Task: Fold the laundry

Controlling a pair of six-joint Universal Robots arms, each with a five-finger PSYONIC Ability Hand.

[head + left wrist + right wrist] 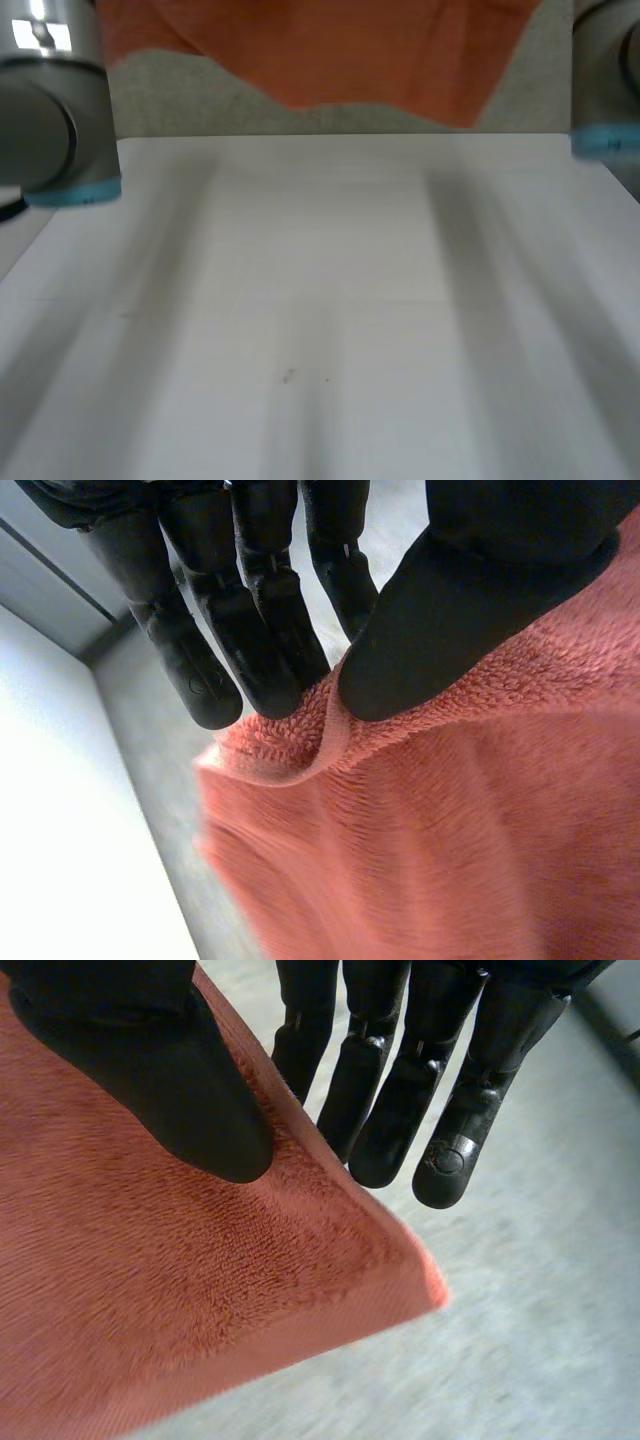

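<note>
Fingers (265, 640) and thumb of left hand (480, 610) pinch orange terry towel (450, 830) at bunched hem, right hand (150, 1060) pinches hemmed corner, its top cut off.

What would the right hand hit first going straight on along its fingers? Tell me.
Likely the grey floor ahead; the right hand pinches the orange towel beside that line. Depth is unclear.

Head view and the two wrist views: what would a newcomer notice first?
An orange towel hangs in the air high above the white table. The left robot hand pinches it near one corner between thumb and fingers. The right robot hand does the same near another corner.
</note>
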